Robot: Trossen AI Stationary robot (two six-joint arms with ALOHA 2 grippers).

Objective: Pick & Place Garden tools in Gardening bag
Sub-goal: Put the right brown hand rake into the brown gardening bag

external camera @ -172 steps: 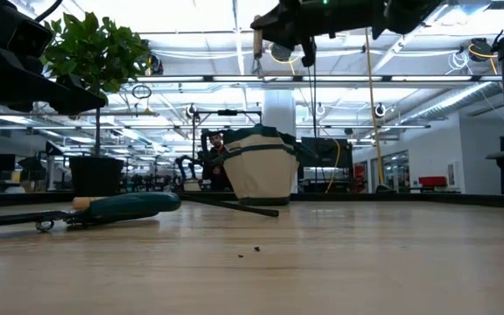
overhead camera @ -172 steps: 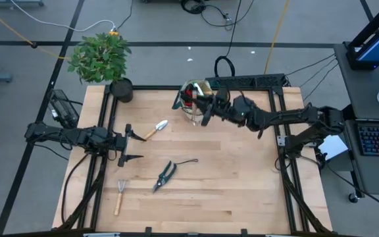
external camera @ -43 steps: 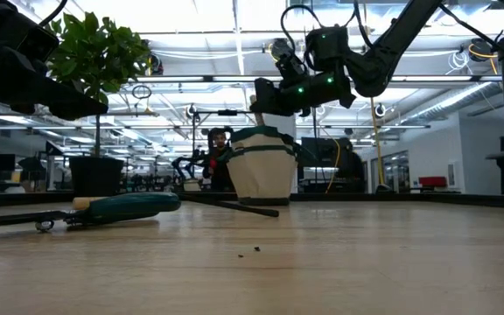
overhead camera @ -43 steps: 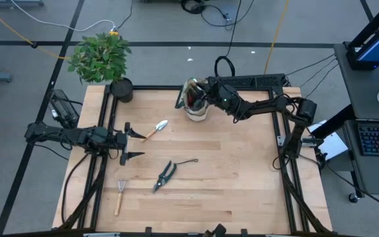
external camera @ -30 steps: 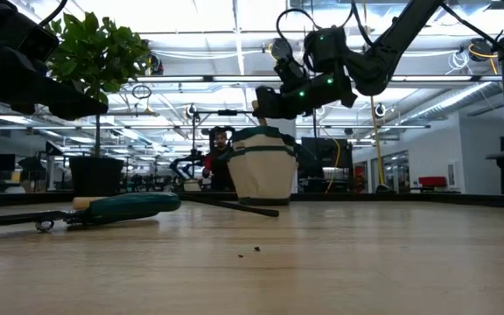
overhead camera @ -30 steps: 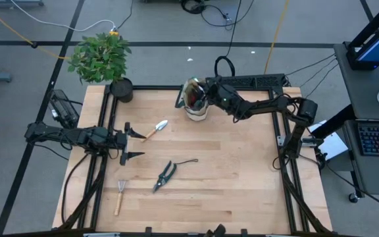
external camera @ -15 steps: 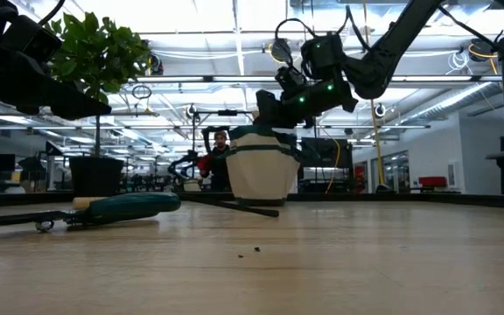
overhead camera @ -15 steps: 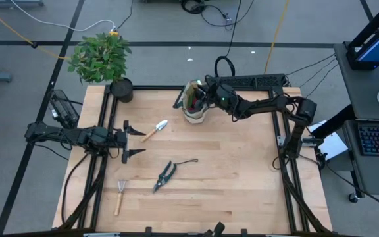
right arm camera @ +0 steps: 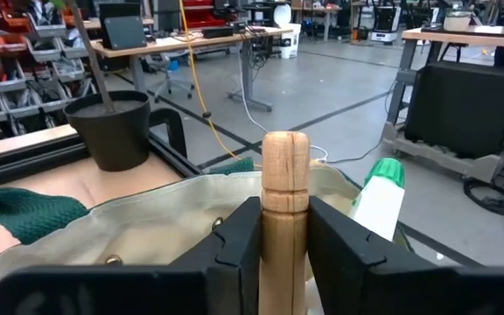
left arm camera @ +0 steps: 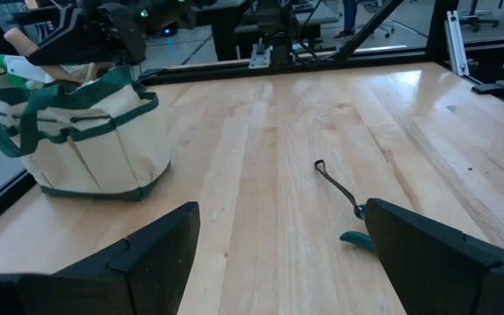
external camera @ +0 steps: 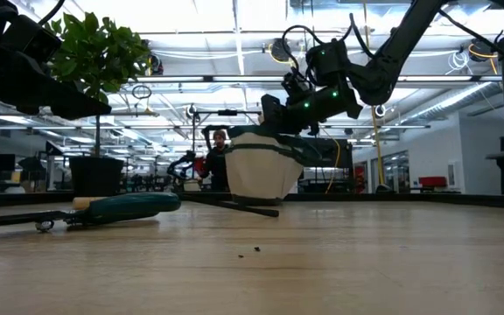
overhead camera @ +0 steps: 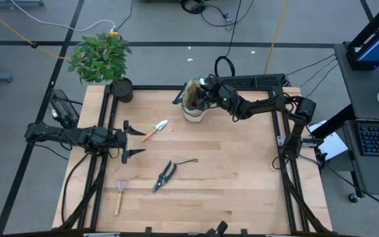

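No brand, label or writing can be read on anything here. The gardening bag (overhead camera: 195,105), beige canvas with dark green trim, stands near the middle of the table's (overhead camera: 242,178) far edge. The right gripper (overhead camera: 206,94) hangs over the bag's open mouth, and in the right wrist view its fingers (right arm camera: 234,241) are pressed against both sides of a round wooden handle (right arm camera: 284,201) that stands upright between them, with a green-capped sprayer (right arm camera: 376,199) poking out of the bag just beside it. The left gripper (overhead camera: 131,139) hovers near the table's left edge with its fingers spread wide and nothing between them. On the open boards toward that side lie a wood-handled trowel (overhead camera: 154,128), dark pruning shears (overhead camera: 166,174) with a thin dark loop at their end, and a small wood-handled rake (overhead camera: 120,194) toward the near left corner, all well apart from one another and from the bag. The right half of the table, from the bag to the near edge, is bare wood. A potted plant (overhead camera: 104,59) stands at the far left corner.
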